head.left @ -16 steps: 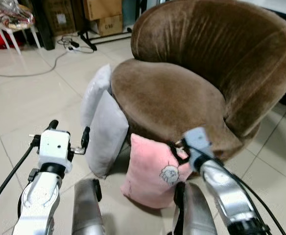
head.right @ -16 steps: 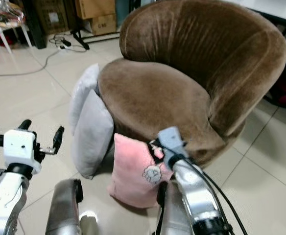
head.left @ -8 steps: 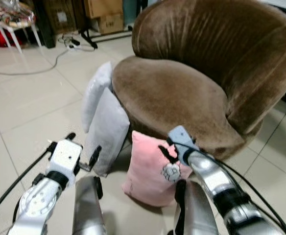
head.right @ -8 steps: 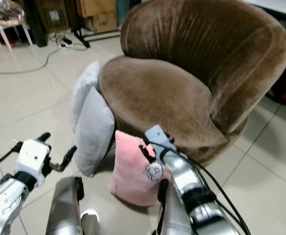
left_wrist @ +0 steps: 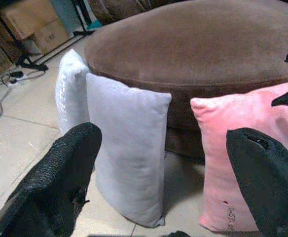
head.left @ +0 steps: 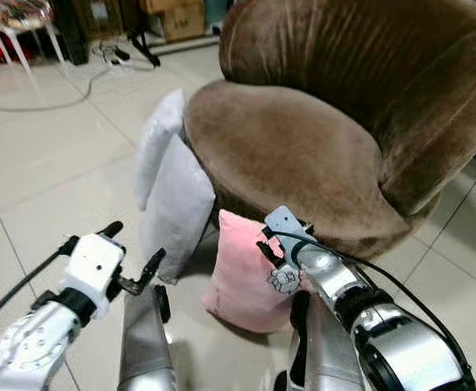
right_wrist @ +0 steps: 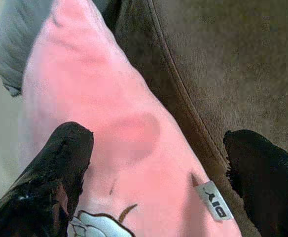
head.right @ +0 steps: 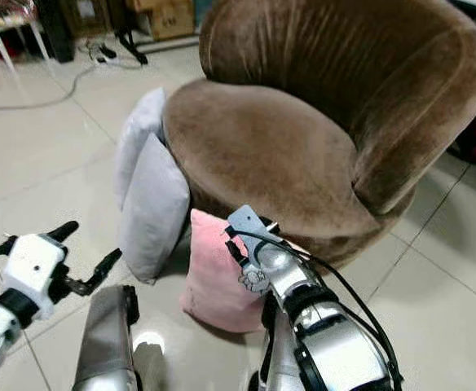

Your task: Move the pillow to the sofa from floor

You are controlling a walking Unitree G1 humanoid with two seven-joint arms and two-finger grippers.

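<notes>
Left end effector (head.left: 132, 251): we held it low over the floor (head.left: 50, 155), fingers spread wide with nothing between them, pointing toward the gap between the grey pillow and the pink one.
Grey pillow (head.left: 175, 213): it stood on edge against the left flank of the sofa, with a white pillow (head.left: 158, 140) behind it, also leaning on the sofa.
Pink pillow (head.left: 242, 269): it stood upright on the floor, its back resting against the front of the sofa base, just right of the grey pillow; its long axis ran roughly floor to top, a cartoon print low on its face.
Right end effector (head.left: 275, 244): we had it right at the top of the pink pillow, fingers parted; in the right wrist view one finger (right_wrist: 55, 168) sat over the pink face and the other over the brown side, so the top edge lay between them, not yet pinched.
Key relation: we judged the right arm far the nearer; the pillow lay directly under and ahead of it, while the left end effector was well apart, off the pillow's left edge.
Sofa (head.left: 303, 155): the brown seat lay just above and behind the pillow, bare.
</notes>
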